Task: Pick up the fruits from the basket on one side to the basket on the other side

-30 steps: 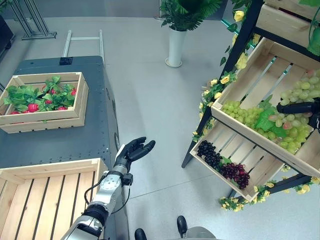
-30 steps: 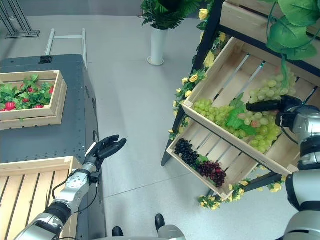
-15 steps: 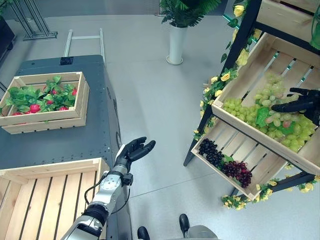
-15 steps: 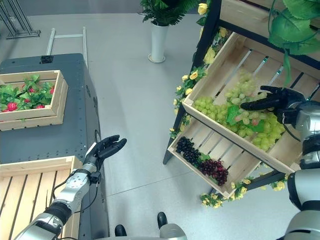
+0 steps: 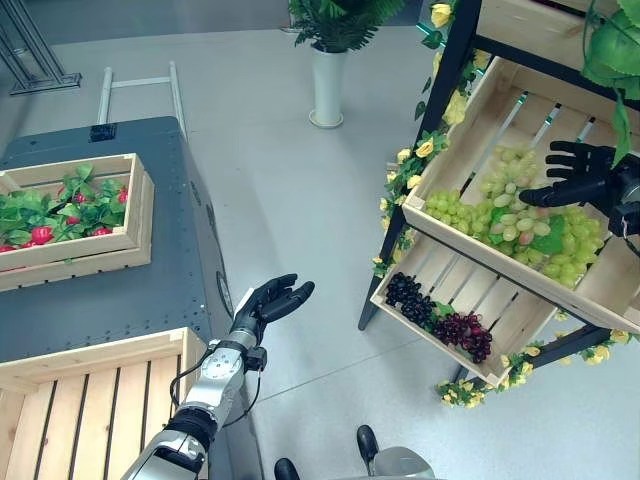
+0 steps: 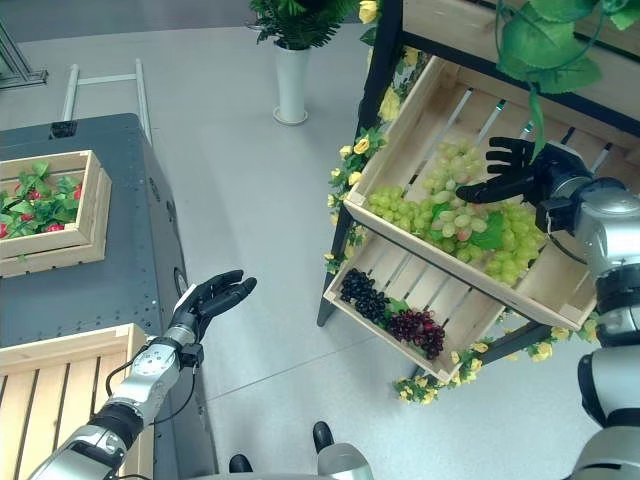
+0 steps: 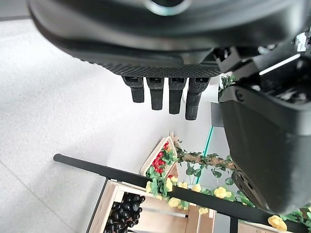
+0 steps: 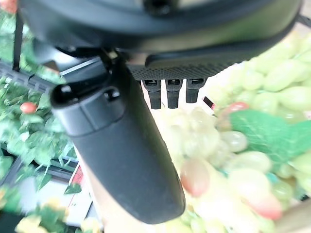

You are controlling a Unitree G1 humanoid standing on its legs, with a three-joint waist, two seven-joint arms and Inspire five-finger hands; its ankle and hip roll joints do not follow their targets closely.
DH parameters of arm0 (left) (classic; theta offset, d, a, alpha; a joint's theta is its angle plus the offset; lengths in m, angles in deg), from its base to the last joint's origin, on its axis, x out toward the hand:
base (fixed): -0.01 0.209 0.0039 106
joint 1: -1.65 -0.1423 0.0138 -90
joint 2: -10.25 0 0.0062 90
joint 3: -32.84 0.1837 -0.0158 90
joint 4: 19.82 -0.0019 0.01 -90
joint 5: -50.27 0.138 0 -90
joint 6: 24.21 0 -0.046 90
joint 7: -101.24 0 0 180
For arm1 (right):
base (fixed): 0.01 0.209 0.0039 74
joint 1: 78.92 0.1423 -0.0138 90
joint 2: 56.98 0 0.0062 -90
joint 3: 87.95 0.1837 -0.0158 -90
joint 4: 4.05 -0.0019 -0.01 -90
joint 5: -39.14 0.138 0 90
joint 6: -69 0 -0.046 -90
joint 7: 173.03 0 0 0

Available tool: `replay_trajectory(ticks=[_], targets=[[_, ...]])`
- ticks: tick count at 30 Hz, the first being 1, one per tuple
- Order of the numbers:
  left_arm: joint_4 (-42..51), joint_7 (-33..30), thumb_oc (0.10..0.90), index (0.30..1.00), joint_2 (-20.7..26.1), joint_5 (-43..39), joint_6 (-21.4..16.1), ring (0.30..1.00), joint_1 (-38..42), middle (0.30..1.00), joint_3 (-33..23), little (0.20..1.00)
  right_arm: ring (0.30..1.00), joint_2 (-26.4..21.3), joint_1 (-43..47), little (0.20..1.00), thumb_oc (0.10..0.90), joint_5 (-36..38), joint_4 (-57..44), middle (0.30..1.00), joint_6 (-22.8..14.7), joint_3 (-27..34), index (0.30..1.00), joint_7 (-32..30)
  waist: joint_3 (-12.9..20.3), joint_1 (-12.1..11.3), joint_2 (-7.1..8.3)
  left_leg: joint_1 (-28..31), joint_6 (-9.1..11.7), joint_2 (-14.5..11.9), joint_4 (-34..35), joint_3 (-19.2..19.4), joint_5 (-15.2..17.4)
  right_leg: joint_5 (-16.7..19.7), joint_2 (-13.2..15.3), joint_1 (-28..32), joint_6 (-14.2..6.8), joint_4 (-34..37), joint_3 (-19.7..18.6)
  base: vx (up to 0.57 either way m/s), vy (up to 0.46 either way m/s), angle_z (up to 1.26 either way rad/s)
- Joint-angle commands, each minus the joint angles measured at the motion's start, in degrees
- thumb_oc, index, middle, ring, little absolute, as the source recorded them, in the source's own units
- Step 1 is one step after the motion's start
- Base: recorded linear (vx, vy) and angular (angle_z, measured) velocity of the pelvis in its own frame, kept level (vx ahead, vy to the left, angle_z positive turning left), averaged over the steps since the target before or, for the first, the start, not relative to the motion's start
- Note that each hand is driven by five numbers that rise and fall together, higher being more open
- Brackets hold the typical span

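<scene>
Green grapes [image 5: 500, 212] lie heaped in the upper slanted crate [image 5: 470, 120] of the shelf on the right, directly beneath and just left of the right hand [image 5: 572, 176], which hangs above them with fingers spread and straight, gripping nothing; the right wrist view shows the pale grapes and a green leaf just past its straight fingers [image 8: 167, 93]. Below that crate, the lower crate [image 5: 405, 322] holds dark grapes [image 5: 436, 316]. Yellow flowers [image 5: 408, 168] and leaves trim the shelf's black frame. Well apart, near the left, the left hand [image 5: 268, 300] is held out over the floor [image 5: 290, 180], fingers relaxed and apart, empty. Left of it, on the dark tabletop [image 5: 150, 290], stand an empty slatted crate [image 5: 90, 410] near and a crate of red fruit and leaves [image 5: 60, 215] farther away. A potted plant in a white vase [image 5: 328, 85] stands on the floor far off.
</scene>
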State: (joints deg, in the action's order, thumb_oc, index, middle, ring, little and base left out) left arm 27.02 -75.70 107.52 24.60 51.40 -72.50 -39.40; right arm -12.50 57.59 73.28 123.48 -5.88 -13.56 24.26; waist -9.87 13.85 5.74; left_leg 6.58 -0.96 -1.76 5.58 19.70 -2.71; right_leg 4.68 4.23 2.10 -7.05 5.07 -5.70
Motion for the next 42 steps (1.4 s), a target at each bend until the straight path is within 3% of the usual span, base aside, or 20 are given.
replay_trajectory(ticks=[1,7,13,19,25,33,42], targets=[[2.96,0.55,0.800,0.900,1.49,-2.50,-4.34,0.900,6.23,0.900,1.50,0.900,0.900,-6.28,-2.19,0.900,0.800,-2.43,-3.56,0.900,-10.77,6.76,0.900,-4.91,5.21,0.09,-1.52,3.27,-0.19,1.30,-2.18,-0.93,10.18,-2.15,-3.07,-0.60,-0.18,-2.10,-0.75,0.07,0.058,-0.08],[3.03,-0.75,0.800,0.900,1.29,-3.07,-4.74,0.900,5.74,0.900,0.19,0.900,0.900,-4.20,-15.90,0.900,0.800,-8.49,-16.48,0.900,-16.46,16.43,0.900,-9.72,4.93,3.06,-2.55,3.39,-0.71,1.31,-2.52,0.52,10.71,-2.31,-3.55,-1.35,-0.41,-2.66,-2.80,0.01,0.020,-0.12],[2.15,-0.97,0.800,0.900,0.59,-3.60,-4.95,0.900,3.47,0.900,-2.82,0.900,0.900,4.69,-33.51,0.900,0.800,-18.16,-33.91,0.900,-23.35,26.72,0.900,-13.82,4.61,5.83,-3.70,3.47,-1.32,1.28,-3.02,2.10,11.46,-2.46,-3.90,-2.14,-0.62,-3.20,-4.65,0.01,0.013,-0.16],[0.49,0.03,0.800,0.900,-1.34,-3.67,-5.29,0.900,0.63,0.900,-3.98,0.900,0.900,6.69,-42.93,0.900,0.800,-26.47,-42.73,0.900,-27.91,32.96,0.900,-16.43,4.72,7.10,-4.33,3.56,-1.75,1.27,-3.22,2.96,11.95,-2.71,-4.19,-2.75,-0.88,-3.76,-5.37,0.01,-0.004,-0.10],[-1.05,-0.55,0.800,0.900,-4.62,-4.50,-6.31,0.900,-2.75,0.900,-4.87,0.900,0.900,10.51,-50.03,0.900,0.800,-28.58,-50.86,0.900,-33.26,37.14,0.900,-17.60,5.17,7.97,-5.03,3.80,-1.89,1.33,-2.91,3.71,12.12,-2.78,-4.47,-2.95,-1.20,-3.79,-6.04,0.03,-0.014,-0.06],[-1.65,-3.56,0.800,0.900,-6.05,-2.07,-7.70,0.900,-5.17,0.900,-5.43,0.900,0.900,17.27,-53.98,0.900,0.800,-27.64,-58.34,0.900,-37.24,34.14,0.900,-16.14,5.23,7.54,-5.45,3.51,-1.86,1.31,-2.79,3.60,11.86,-2.89,-4.56,-3.49,-1.27,-4.26,-5.38,0.00,-0.036,-0.02],[-5.69,-5.84,0.800,0.900,-7.42,1.24,-6.66,0.900,-7.21,0.900,-3.83,0.900,0.900,23.87,-55.19,0.900,0.800,-24.38,-57.77,0.900,-33.64,21.36,0.900,-8.97,5.33,6.37,-5.42,3.28,-1.27,1.18,-2.27,3.27,10.71,-3.07,-4.24,-3.44,-1.15,-4.34,-3.75,-0.01,-0.056,0.03]])
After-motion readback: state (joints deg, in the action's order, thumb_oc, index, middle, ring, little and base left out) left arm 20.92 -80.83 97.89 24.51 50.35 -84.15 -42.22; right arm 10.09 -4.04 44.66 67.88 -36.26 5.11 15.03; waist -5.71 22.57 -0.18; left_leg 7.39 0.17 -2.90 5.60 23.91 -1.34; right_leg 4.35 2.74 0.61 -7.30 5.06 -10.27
